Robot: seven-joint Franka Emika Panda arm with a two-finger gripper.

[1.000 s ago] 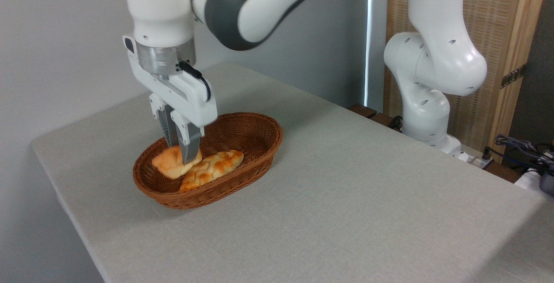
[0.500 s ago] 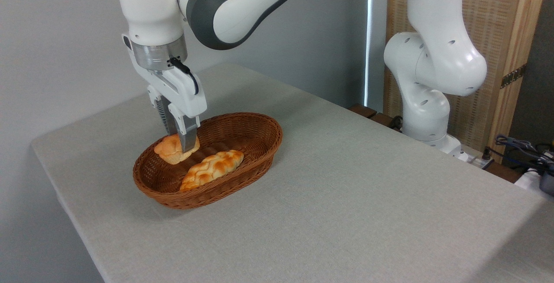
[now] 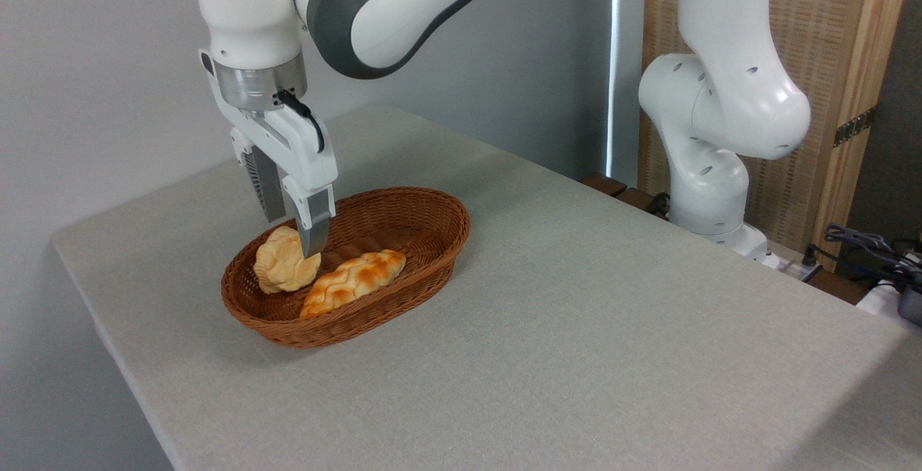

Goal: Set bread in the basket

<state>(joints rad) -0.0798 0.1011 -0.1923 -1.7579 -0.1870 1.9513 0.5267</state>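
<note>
The bun [image 3: 283, 266] lies in the basket [image 3: 425, 269], just below the parted jaws.

White arm [image 3: 720, 96] with grey panels, silver wrist ring, black cable, seemingly grey-fingered claw [image 3: 292, 230]

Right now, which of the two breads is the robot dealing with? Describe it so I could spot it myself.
Look at the brown wicker basket on the grey table. At its left end, under the open gripper, the small bun leans against the basket wall. It is pale, round and lumpy, unlike the longer braided loaf beside it, which has glossy orange lattice marks.
</note>
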